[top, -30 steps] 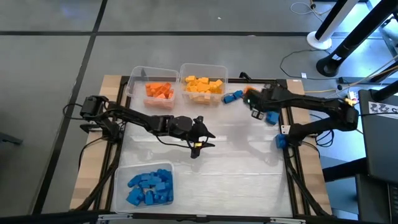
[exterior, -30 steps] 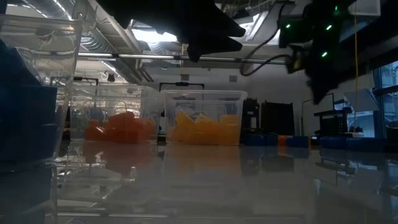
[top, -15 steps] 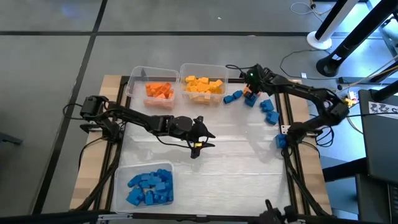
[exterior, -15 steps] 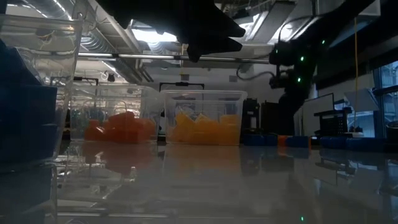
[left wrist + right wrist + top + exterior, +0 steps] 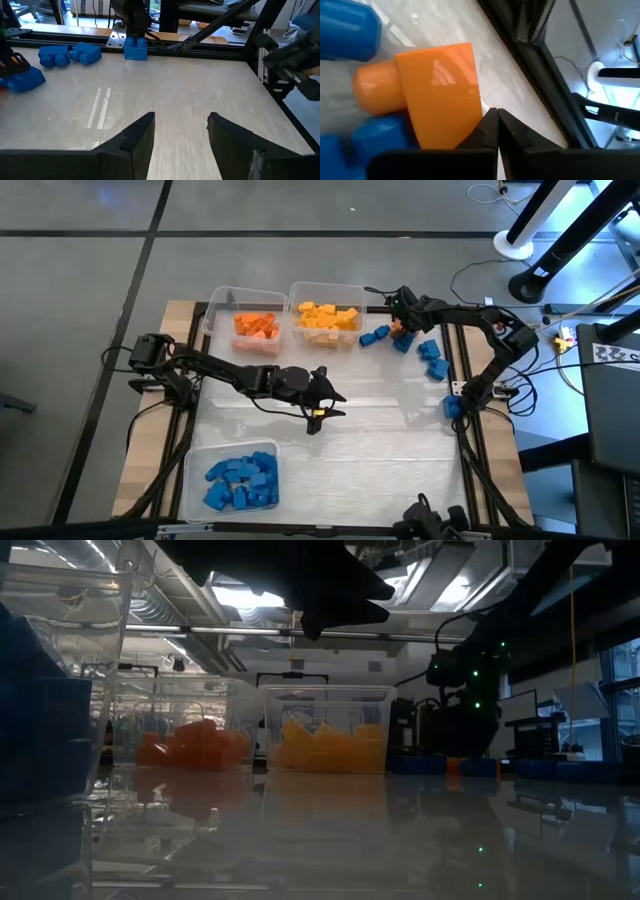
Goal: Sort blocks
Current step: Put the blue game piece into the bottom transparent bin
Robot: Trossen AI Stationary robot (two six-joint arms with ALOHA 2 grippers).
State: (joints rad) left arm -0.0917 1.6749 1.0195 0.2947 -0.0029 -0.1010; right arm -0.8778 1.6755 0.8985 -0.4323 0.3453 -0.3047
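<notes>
arms: two, dark, jointed | right arm (image 5: 470, 665): green lights | left end effector (image 5: 177, 135): black wedge fingers

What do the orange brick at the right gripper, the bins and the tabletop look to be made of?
Orange brick: hard moulded plastic, glossy; it shows sharp highlights and a rounded stud. Bins: clear, thin-walled plastic; the blocks inside show through the walls. Tabletop: smooth whitish sheet, probably laminate or plastic, semi-gloss, with streaky light reflections; the exact material is unclear.

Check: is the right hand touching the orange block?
Touching. The right wrist view shows the shut right hand pressed against the orange block's edge, no gap.
</notes>
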